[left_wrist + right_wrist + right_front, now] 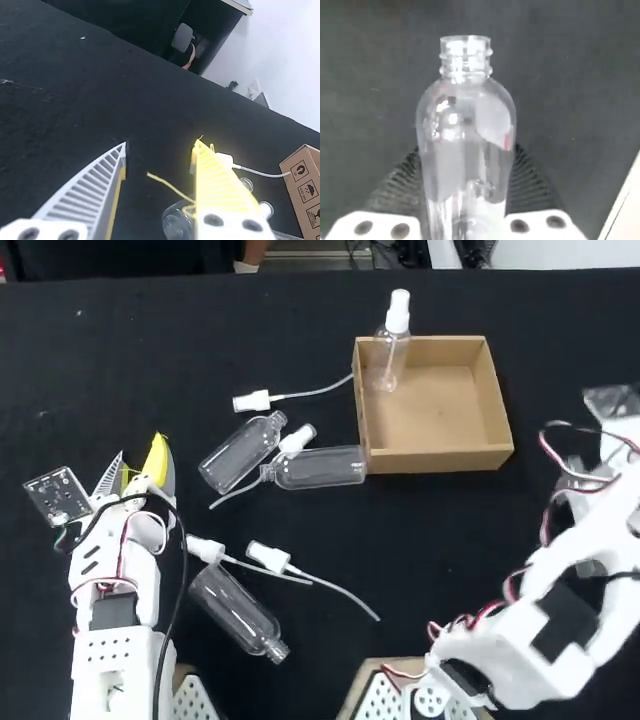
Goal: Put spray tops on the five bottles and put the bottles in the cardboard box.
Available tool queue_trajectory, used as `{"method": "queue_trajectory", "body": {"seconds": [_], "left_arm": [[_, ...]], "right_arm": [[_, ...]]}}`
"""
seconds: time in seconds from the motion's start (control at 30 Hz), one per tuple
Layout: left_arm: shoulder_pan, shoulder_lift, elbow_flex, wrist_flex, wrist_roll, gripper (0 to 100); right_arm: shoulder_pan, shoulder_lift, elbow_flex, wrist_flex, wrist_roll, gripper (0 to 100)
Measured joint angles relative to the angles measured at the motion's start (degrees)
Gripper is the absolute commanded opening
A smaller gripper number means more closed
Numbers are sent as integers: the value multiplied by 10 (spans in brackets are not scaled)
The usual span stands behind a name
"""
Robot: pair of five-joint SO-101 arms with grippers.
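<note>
An uncapped clear bottle [465,115] lies on its side between the fingers of my right gripper [467,155], which is shut on it; this bottle [612,400] is off the right side of the cardboard box [432,455]. One bottle with a spray top [392,340] stands upright in the box's far left corner. Two bottles [240,450] [318,468] lie left of the box, with a spray top [298,438] by their necks. Another bottle [236,612] lies near my left arm. My left gripper [135,462] [160,147] is open over bare cloth, apart from all of them.
Loose spray tops with long tubes lie on the black cloth: one [252,400] left of the box, two [205,548] [268,558] above the near bottle. The right arm's white body [540,630] fills the near right corner.
</note>
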State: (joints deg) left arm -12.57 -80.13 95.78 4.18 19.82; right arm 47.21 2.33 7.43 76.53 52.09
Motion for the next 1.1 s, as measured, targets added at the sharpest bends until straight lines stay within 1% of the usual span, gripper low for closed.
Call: {"method": "queue_trajectory", "body": {"seconds": [0.03,0.1,0.2,0.27,0.4,0.5,0.63,0.73,0.93,1.0,1.1], "left_arm": [[8,0,0,6,2,209],[24,1,-10,47,-16,209],[69,1,-62,156,-62,209],[104,1,-87,216,-71,209],[140,1,-98,254,-76,209],[141,11,-122,281,-79,209],[142,87,-212,356,-79,211],[152,184,-292,408,-79,213],[157,402,-390,431,-79,215],[156,440,-404,449,-57,215],[156,456,-424,494,31,215]], "right_arm": [[-12,-23,0,9,-20,11],[-32,-69,0,10,-65,11],[-59,-142,8,10,-127,11],[-81,-189,37,10,-157,11],[-112,-266,98,10,-200,11],[-132,-325,130,10,-211,11],[-149,-398,168,10,-215,11],[-153,-436,193,10,-215,11],[-152,-460,217,11,-215,11],[-152,-460,223,11,-215,11],[-152,-460,223,11,-215,11]]}}
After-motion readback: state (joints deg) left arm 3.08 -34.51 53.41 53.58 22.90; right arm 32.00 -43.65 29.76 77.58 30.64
